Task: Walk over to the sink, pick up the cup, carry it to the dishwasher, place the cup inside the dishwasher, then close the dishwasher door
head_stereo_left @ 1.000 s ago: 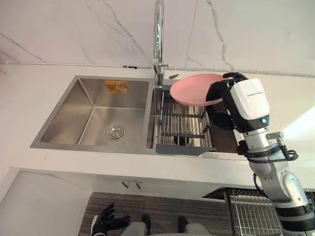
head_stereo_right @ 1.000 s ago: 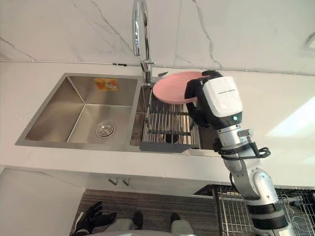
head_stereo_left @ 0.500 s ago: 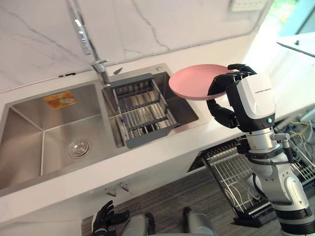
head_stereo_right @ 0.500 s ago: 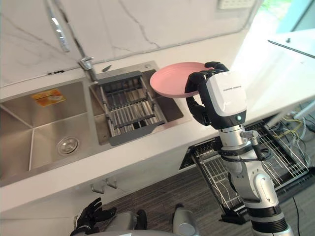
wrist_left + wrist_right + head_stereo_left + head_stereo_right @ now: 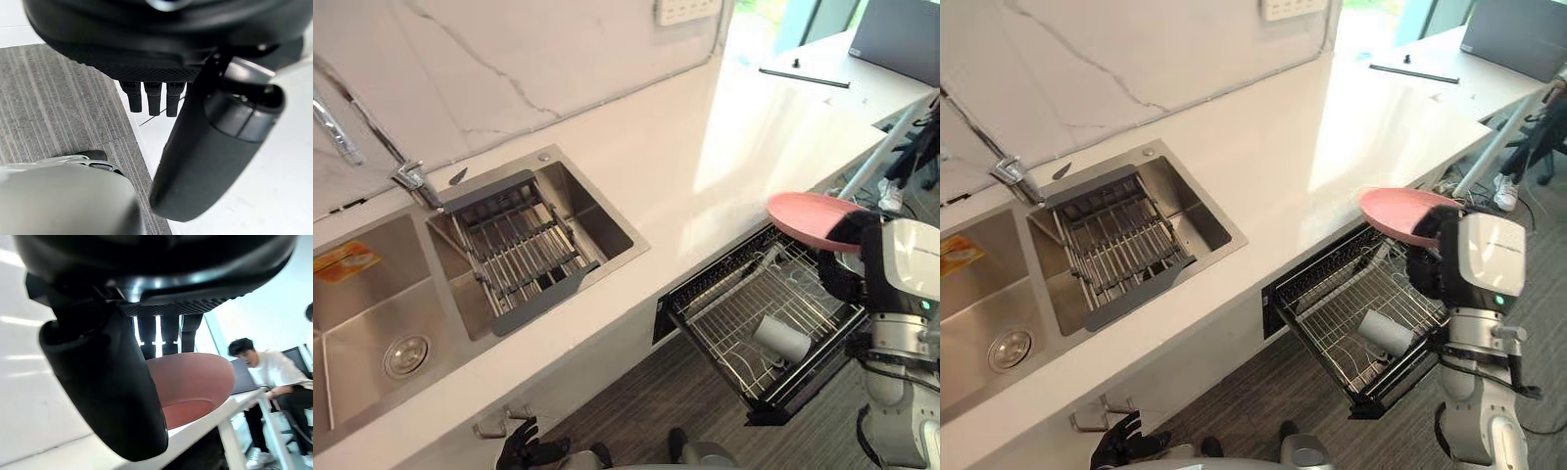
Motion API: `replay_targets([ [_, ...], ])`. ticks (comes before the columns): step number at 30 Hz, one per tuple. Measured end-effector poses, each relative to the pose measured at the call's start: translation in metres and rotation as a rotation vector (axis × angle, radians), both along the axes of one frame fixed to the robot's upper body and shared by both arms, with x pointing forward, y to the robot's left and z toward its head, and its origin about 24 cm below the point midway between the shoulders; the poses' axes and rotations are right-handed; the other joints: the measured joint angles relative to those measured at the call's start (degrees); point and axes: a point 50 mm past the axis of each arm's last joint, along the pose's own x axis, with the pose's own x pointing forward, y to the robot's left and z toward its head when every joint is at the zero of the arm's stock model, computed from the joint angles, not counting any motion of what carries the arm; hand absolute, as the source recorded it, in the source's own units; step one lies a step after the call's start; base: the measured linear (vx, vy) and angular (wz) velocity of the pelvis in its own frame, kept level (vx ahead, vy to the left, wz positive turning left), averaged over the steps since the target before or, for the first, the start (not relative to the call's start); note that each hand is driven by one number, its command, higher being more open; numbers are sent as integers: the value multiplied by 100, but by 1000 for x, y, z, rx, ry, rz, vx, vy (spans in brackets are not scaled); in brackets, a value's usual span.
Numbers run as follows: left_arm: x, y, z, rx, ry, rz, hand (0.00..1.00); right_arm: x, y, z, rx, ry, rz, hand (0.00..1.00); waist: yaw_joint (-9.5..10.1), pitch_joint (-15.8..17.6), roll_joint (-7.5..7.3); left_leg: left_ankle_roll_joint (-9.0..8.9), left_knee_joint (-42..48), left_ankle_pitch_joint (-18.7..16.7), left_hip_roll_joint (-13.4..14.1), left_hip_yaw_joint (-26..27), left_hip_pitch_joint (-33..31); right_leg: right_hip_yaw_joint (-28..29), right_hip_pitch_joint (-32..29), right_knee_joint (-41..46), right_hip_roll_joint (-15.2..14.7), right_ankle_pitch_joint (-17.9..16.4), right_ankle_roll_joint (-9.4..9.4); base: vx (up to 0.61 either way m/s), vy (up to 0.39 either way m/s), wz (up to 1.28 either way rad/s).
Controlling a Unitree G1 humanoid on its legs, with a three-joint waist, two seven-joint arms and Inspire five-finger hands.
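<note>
My right hand (image 5: pixel 1427 262) is shut on the rim of a pink plate (image 5: pixel 1400 209), thumb (image 5: pixel 110 396) on one side and fingers on the other. It holds the plate tilted above the far corner of the pulled-out dishwasher rack (image 5: pixel 724 304). A pale cup (image 5: pixel 781 339) lies on its side in that wire rack, below and in front of the plate. The plate (image 5: pixel 190 384) shows past the fingers in the right wrist view. My left hand (image 5: pixel 522 451) hangs low by the floor, fingers relaxed and holding nothing.
A steel double sink (image 5: pixel 367 328) sits at the left with a grey drying rack (image 5: pixel 514 257) in its right basin and a faucet (image 5: pixel 409 178) behind. White countertop (image 5: pixel 705 147) runs to the right. A seated person (image 5: pixel 266 374) is in the background.
The camera has swung right, from the sink to the dishwasher. My right hand has carried the pink plate from above the counter beside the sink to above the open dishwasher rack.
</note>
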Motion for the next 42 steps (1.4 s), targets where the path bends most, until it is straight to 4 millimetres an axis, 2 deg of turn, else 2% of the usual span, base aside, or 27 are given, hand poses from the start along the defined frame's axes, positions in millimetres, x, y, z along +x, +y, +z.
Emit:
replay_targets([
  [3, -1, -2, -1, -5, 6, -5, 90, -6, -10, -17, 26, 74, -53, 30, -68, -23, 73, 31, -119, 71, -73, 30, 6, 67, -101, 8, -50, 20, 35, -59, 34, -8],
  [7, 2, -12, -2, -28, -3, -14, 90, -9, -23, -27, 120, 69, -139, 30, -79, 66, 287, 115, -172, 122, -204, 62, -202, 237, -480, 162, -127, 41, 89, -57, 36, -14],
  [10, 7, -16, -1, -35, -18, -25, 90, -3, -31, -28, 168, 45, -178, 30, -93, 210, 411, 164, -123, 152, -268, 53, -411, 304, -742, 302, -170, 64, 131, -50, 36, -12],
  [12, 14, -18, 0, -39, -40, -29, 90, 5, -38, -27, 210, 13, -216, 30, -97, 418, 488, 230, -111, 198, -324, 40, -593, 333, -970, 405, -192, 81, 159, -82, 25, -1],
  [14, 18, -18, 1, -41, -53, -23, 90, 12, -40, -27, 241, -4, -229, 30, -94, 556, 506, 249, -107, 218, -351, 31, -703, 338, -1098, 432, -215, 91, 174, -81, 15, 4],
  [21, 41, -16, 9, -15, -142, -18, 90, 47, -49, 1, 271, -132, -210, 30, -77, 1157, 569, 350, -95, 342, -460, -33, -1138, 342, -1498, 425, -300, 225, 260, -34, 21, 5],
  [22, 46, -15, 11, -19, -158, -7, 90, 58, -50, 7, 276, -149, -201, 30, -67, 1284, 570, 371, -95, 358, -487, -65, -1208, 348, -1560, 423, -322, 239, 277, 9, 25, 3],
  [25, 54, -15, 14, -19, -186, -9, 90, 79, -45, 16, 289, -154, -156, 30, -54, 1465, 595, 401, -100, 380, -546, -188, -1332, 345, -1665, 416, -370, 251, 298, 18, 20, 5],
  [29, 66, -16, 18, -7, -216, -27, 90, 96, -34, 13, 314, -121, -109, 30, 44, 1578, 616, 410, -149, 427, -591, -324, -1373, 262, -1682, 409, -405, 251, 299, 21, 19, 13],
  [33, 80, -26, 25, -19, -281, -67, 90, 110, -27, 12, 373, -110, -77, 30, 96, 1651, 660, 436, -308, 581, -693, -529, -1401, 125, -1721, 439, -493, 247, 297, -25, 11, 22],
  [37, 88, -31, 27, -38, -305, -57, 90, 113, -22, 4, 395, -85, -64, 30, 179, 1724, 661, 444, -328, 630, -739, -595, -1413, 87, -1751, 519, -533, 227, 283, -62, 6, 11],
  [42, 89, -31, 27, -37, -305, -55, 90, 108, -5, -25, 509, -38, -63, 30, 206, 1731, 653, 436, -437, 756, -763, -702, -1418, -3, -1812, 641, -557, 189, 276, -50, -18, 10],
])
